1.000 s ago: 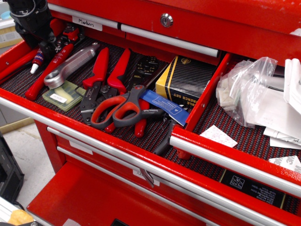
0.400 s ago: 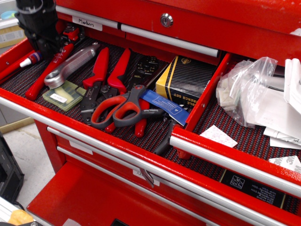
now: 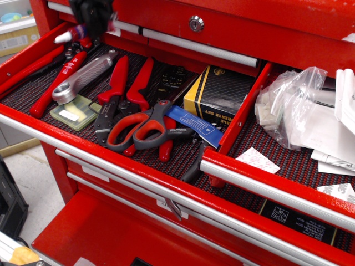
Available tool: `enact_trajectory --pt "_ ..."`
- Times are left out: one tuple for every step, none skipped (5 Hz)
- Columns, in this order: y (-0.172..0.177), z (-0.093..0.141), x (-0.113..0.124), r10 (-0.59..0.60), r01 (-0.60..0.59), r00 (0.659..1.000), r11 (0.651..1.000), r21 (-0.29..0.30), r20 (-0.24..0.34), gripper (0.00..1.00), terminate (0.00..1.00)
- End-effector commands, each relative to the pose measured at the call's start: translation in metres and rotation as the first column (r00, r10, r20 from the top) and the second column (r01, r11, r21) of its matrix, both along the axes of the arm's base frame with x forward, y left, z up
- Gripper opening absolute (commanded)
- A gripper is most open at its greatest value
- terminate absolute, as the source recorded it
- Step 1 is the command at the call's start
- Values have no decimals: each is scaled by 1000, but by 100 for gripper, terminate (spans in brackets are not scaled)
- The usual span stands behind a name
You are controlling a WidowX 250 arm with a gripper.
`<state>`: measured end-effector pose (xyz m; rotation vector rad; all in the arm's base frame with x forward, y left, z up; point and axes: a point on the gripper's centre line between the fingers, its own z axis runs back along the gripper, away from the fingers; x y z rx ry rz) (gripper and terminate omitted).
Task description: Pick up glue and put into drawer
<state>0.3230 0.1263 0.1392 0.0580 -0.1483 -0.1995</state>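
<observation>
The one view looks down on an open red tool chest. At top left, the black gripper [image 3: 93,14] is blurred and holds the glue [image 3: 71,34] clear above the wide tool drawer [image 3: 33,126], nozzle pointing left. Below lie a screwdriver [image 3: 58,83], a wrench [image 3: 83,76], pliers [image 3: 117,91] and scissors [image 3: 141,128]. The drawer [image 3: 277,191] with bags [image 3: 288,100] and papers [image 3: 258,160] sits well apart at right.
</observation>
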Motion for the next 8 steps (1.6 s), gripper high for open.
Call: enact_trajectory --pt "-82 55 13 176 -176 980 984 -4 89 0 0" --pt "-128 70 13 216 -202 967 973 -110 135 0 0" --pt "-179 73 6 207 -198 968 978 -73 145 0 0" --pt "-201 84 -14 158 -151 982 986 -76 103 0 0" --pt "-222 92 -24 108 -99 992 986 -130 61 0 0" --pt "-234 93 -35 66 -45 990 986 -163 126 100 0" --pt "-234 93 -35 66 -45 990 986 -163 126 100 0" --pt "-234 93 -35 66 -45 990 986 -163 126 100 0"
